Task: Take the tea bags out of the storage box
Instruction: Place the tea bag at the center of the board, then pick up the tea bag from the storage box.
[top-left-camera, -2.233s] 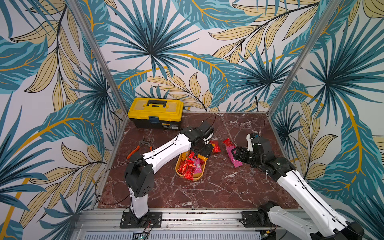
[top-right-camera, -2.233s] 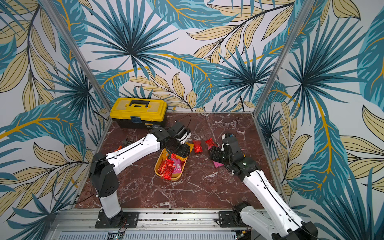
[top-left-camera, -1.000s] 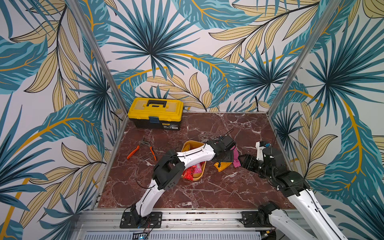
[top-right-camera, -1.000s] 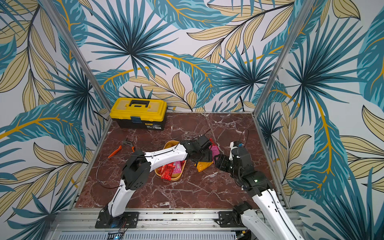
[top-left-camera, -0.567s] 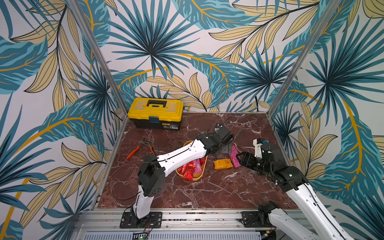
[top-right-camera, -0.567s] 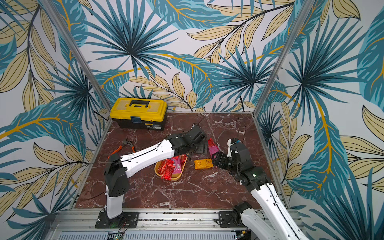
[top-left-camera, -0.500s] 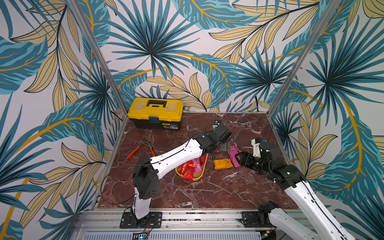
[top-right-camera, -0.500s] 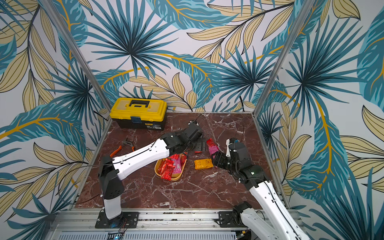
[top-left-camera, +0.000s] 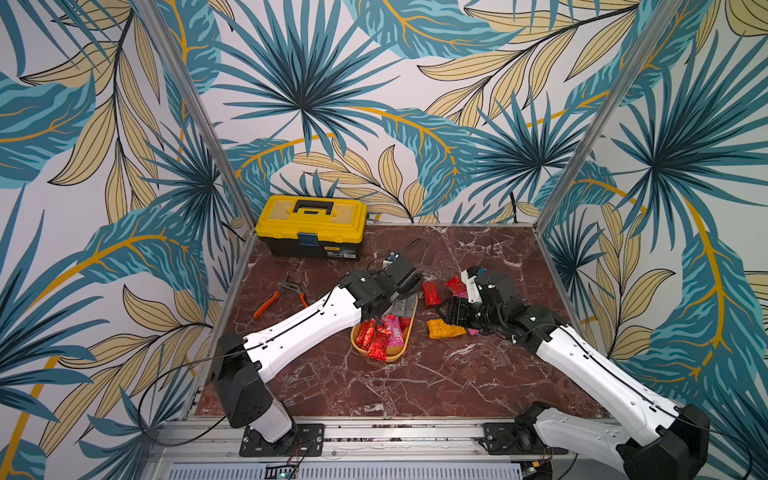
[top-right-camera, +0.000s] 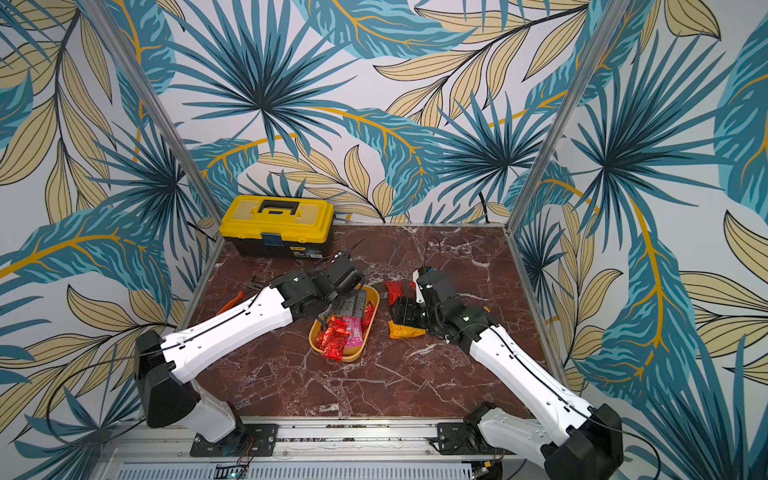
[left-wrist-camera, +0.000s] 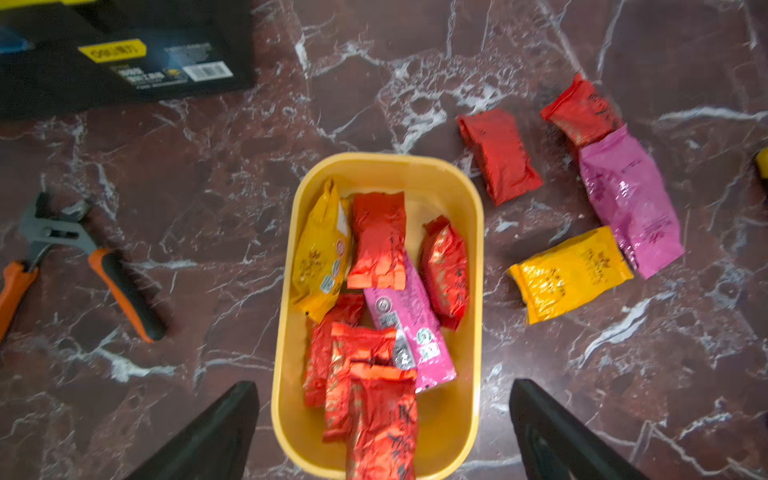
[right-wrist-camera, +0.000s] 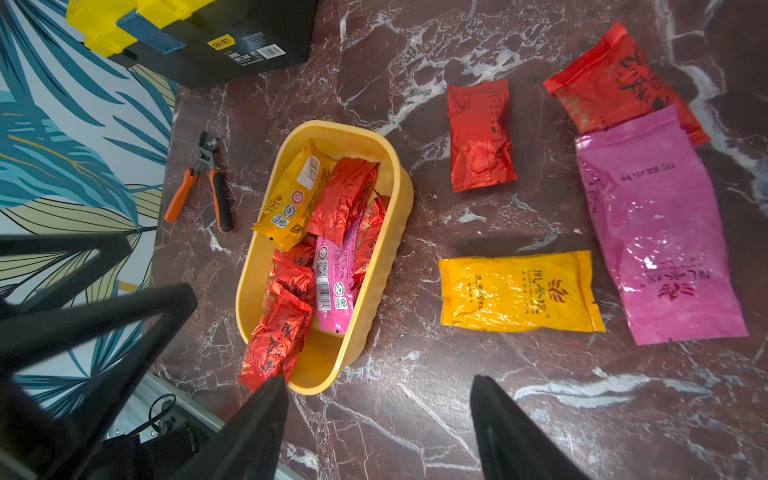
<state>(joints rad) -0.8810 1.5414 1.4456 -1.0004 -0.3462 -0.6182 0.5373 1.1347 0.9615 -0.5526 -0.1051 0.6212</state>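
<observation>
On the red marble bench (top-left-camera: 374, 386), a yellow box (left-wrist-camera: 461, 415) sits near the middle and holds a heap of tea bags (left-wrist-camera: 378, 237), mostly red, with one pink and one yellow. Four more lie loose on the bench just right of the box. Two red bags (left-wrist-camera: 498, 156) are toward the far side, a pink bag (left-wrist-camera: 627, 199) overlaps the edge of one of them, and a yellow bag (left-wrist-camera: 569, 272) lies nearest. The left pincer (left-wrist-camera: 382, 383) hangs over the box, jaws wide apart with nothing between them. The right pincer (right-wrist-camera: 378, 378) hovers above the loose bags, jaws apart and empty. Pliers (top-left-camera: 266, 305) lie left of the box, and a toolbox (top-left-camera: 311, 226) stands at the far left.
</observation>
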